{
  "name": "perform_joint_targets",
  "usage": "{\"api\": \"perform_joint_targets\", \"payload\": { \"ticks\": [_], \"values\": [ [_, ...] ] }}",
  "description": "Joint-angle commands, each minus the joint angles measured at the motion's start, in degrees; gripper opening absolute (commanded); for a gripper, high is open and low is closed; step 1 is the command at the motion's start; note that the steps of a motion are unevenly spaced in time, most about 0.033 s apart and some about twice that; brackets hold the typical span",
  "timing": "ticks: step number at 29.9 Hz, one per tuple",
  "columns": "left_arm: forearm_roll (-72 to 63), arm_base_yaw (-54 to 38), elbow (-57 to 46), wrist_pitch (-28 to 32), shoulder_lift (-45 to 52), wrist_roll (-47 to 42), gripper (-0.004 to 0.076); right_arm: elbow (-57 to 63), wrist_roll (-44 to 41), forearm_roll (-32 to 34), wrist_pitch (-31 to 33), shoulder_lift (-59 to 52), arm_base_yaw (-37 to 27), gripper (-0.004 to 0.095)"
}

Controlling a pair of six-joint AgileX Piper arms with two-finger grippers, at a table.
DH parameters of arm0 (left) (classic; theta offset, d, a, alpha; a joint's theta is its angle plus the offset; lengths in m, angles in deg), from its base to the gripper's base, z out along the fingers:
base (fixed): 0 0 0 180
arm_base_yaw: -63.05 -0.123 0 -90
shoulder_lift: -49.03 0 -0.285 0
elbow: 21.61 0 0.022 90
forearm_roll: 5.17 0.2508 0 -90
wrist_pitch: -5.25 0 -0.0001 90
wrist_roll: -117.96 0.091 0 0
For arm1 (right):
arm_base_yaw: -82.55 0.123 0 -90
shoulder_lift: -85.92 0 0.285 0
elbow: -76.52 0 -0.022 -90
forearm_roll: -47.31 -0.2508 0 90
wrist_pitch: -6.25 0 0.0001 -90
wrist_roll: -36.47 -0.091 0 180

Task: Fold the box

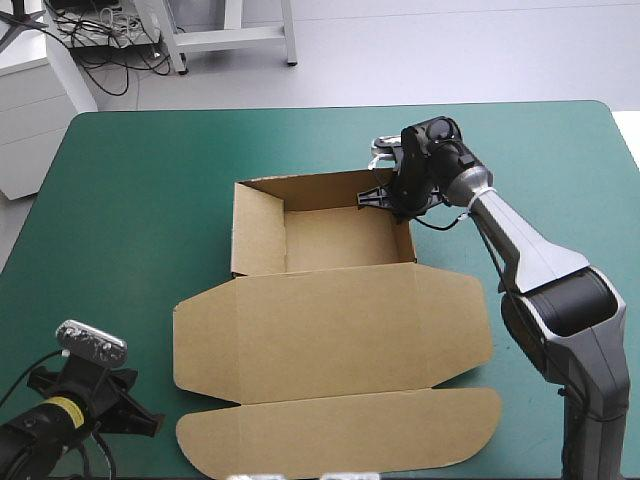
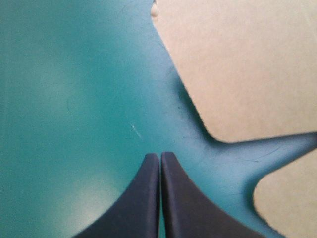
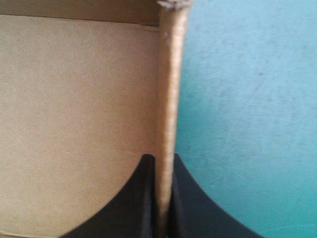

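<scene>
- Two grippers show in the high view. The right gripper (image 1: 388, 196) is clamped on the box (image 1: 330, 300) at its far right corner. The walls stand raised, and the lid panel lies flat on the teal-green cover (image 1: 130, 200), between the two grippers. The left gripper (image 1: 148, 422) sits just off the board's near-left corner and does not touch it.
- Left wrist view: the left gripper (image 2: 159, 156) has its fingers pressed together with nothing between them. Bare cover (image 2: 74, 99) lies under it. Two rounded corners of the box (image 2: 237, 64) lie ahead and to one side, near but apart.
- Right wrist view: the right gripper (image 3: 165, 157) pinches the side wall (image 3: 171, 74), with one finger inside the box and one outside. The floor panel (image 3: 74, 124) lies beside the inner finger. To do this step well, I judge the pinch should stay low and square to the wall, which already stands upright and should not be twisted, so the board does not buckle.
</scene>
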Motion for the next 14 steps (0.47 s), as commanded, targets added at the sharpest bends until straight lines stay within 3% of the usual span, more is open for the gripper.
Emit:
{"api": "perform_joint_targets", "payload": {
  "ticks": [1, 14],
  "values": [
    [0.0, 0.2, -0.7, 2.3, 3.9, -0.2, -0.001, -1.5, 1.6, 1.8, 1.4, -6.8, -4.2, -0.0018],
    [1.2, 0.2, -1.1, -0.8, 8.8, -0.2, -0.001, -1.4, 6.5, 4.4, 1.5, -15.3, -28.0, -0.0018]
  ]
}}
